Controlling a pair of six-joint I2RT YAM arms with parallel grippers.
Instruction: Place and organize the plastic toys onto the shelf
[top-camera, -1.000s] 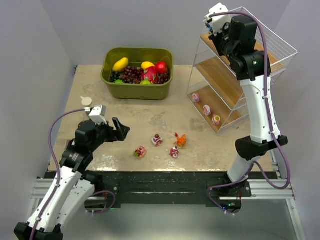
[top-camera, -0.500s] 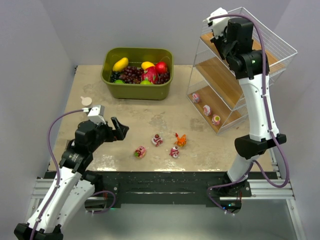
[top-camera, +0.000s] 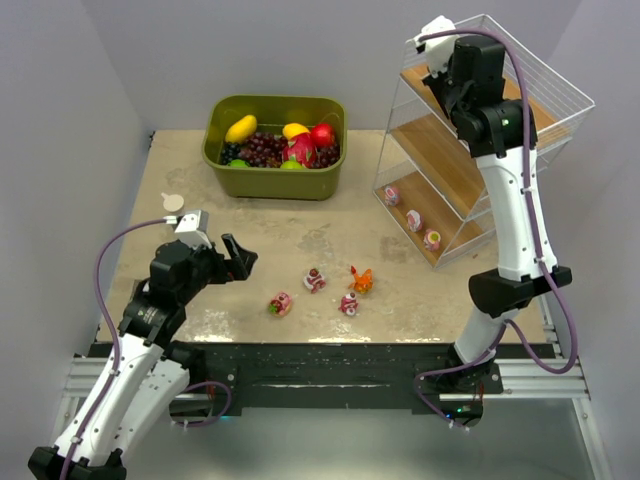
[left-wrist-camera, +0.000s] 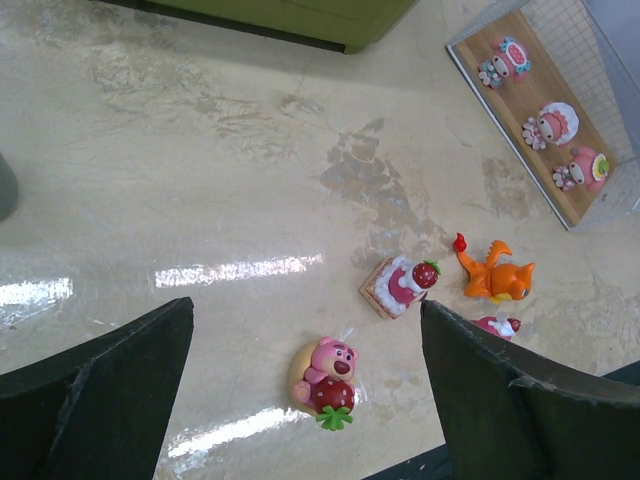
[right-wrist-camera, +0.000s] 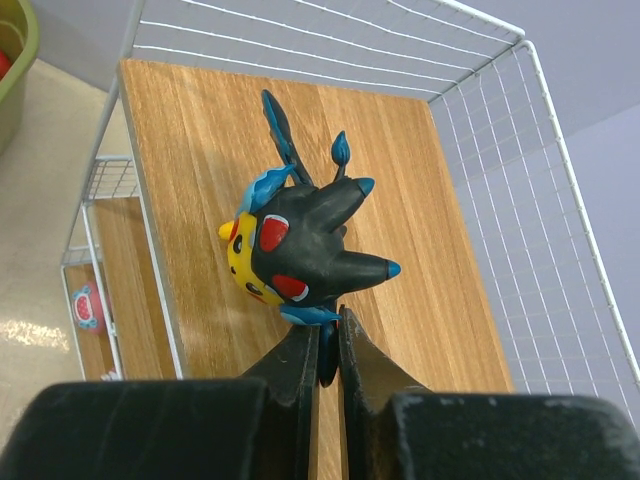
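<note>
- Hovering above the near-left part of the table (top-camera: 190, 165), the left gripper (top-camera: 241, 255) has its jaws spread wide and holds nothing.
- Four plastic toys stand loose on the table, just ahead of that gripper and to its right: a pink bear (left-wrist-camera: 325, 375) hugging a strawberry is nearest.
- Beyond the bear is a cake-slice figure (left-wrist-camera: 398, 285).
- To the right of the cake slice is the orange creature (left-wrist-camera: 495, 275).
- A small pink-and-red figure (top-camera: 349, 303) sits just below the orange creature; in the left wrist view it is partly hidden by a finger.
- Further right, the shelf (top-camera: 445, 155) stands at the table's right side; its bottom tier carries three pink figurines (left-wrist-camera: 552, 123) in a row, apart from one another.
- At the far side of the table is an olive-green bin (top-camera: 275, 182) with fruit in it.
- Farthest and highest, the right gripper (right-wrist-camera: 328, 335) is at the top tier, its fingers pinched nearly together on a thin part under the dark spiky creature (right-wrist-camera: 300, 245).
- The creature, with blue tips and a yellow face, is over the wooden board inside the wire frame; whether it touches the board I cannot tell.
</note>
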